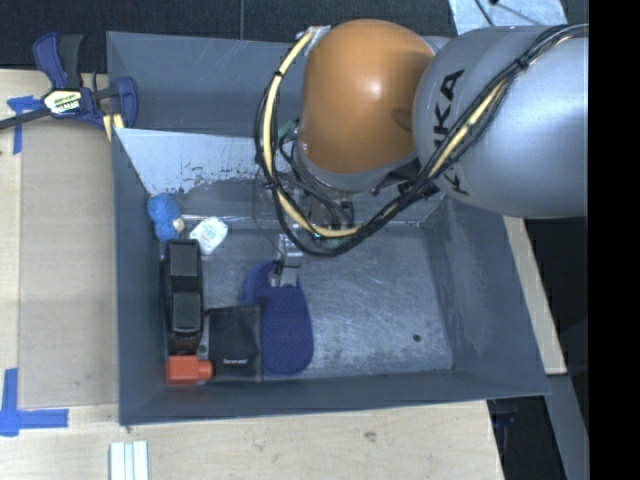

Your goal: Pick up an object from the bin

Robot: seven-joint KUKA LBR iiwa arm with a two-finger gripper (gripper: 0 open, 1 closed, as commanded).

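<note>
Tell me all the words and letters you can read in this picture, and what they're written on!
"KA": black letters on the big silver robot arm; the word's other letters are partly hidden.
Small white tag near the bin's back left: it has a mark on it, too small to read.
Flat black pouch at the bin's front left: it has a small pale label, too blurred to read.

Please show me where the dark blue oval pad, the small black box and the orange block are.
dark blue oval pad [287, 333], camera view, its wide lower half.
small black box [234, 340], camera view, middle of its top.
orange block [186, 370], camera view, its centre.
</note>
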